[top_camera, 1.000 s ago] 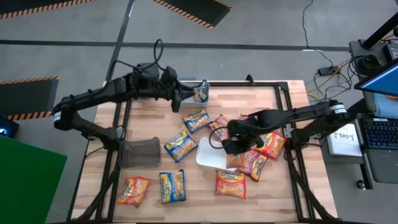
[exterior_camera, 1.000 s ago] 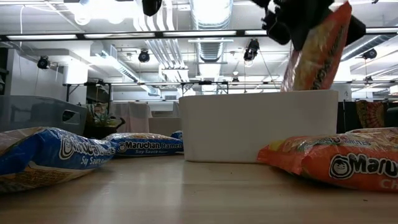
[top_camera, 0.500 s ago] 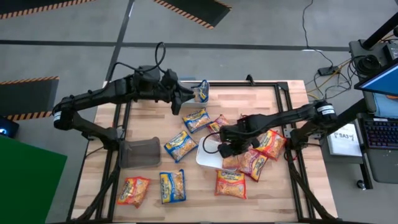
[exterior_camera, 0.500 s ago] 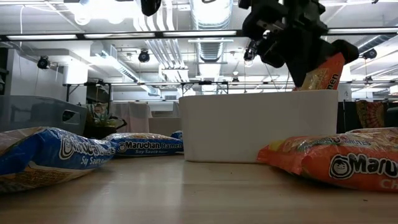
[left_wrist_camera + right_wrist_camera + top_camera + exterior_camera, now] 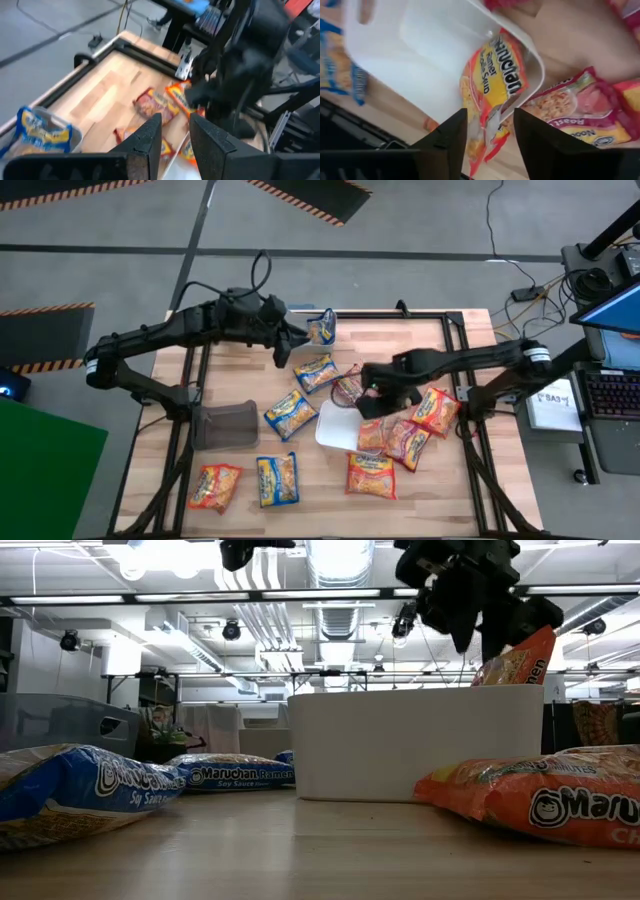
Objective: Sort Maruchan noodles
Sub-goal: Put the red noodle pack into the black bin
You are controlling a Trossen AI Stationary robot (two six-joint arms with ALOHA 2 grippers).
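An orange Maruchan packet (image 5: 492, 90) stands slanted in the white tray (image 5: 328, 428), its upper end (image 5: 518, 658) leaning on the tray's right wall and sticking up above the rim. My right gripper (image 5: 376, 392) hovers just above it, opening, with its fingers (image 5: 451, 140) on either side of the packet's upper end and clear of it. My left gripper (image 5: 296, 340) waits high over the table's far left, slightly open and holding nothing. Beside it a blue packet (image 5: 322, 328) lies in a clear tray.
Blue packets (image 5: 290, 412) lie left of the white tray. Red and orange ones (image 5: 408, 442) are piled to its right and in front. A dark tray (image 5: 225, 425) stands at the left, and two more packets (image 5: 277, 478) lie near the front edge.
My right gripper has lowered the orange packet into the white tray and is now opening. The packet, which hung above the rim, now leans on the tray's right wall.
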